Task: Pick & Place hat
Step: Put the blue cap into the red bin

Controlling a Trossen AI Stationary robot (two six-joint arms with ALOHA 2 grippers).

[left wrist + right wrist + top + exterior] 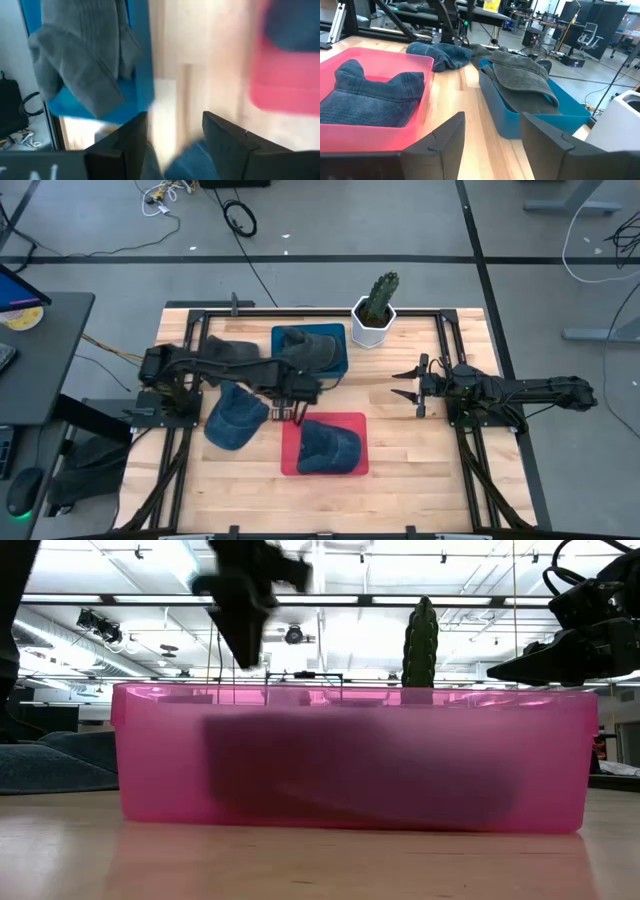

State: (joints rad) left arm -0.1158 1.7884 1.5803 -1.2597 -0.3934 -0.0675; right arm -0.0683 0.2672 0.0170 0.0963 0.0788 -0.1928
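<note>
One loose denim hat (234, 420) beside pink bin (290, 463), cactus (377, 307) behind.

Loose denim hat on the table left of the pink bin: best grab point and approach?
Take the loose denim hat by its soft crown, coming straight down from above. It lies slumped flat on the bare table, so the fabric can be pinched, while a side approach is crowded by the pink bin. The left claw is already beside it.

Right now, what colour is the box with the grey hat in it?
Blue. The box holding the grey hat shows best in the right wrist view.
</note>
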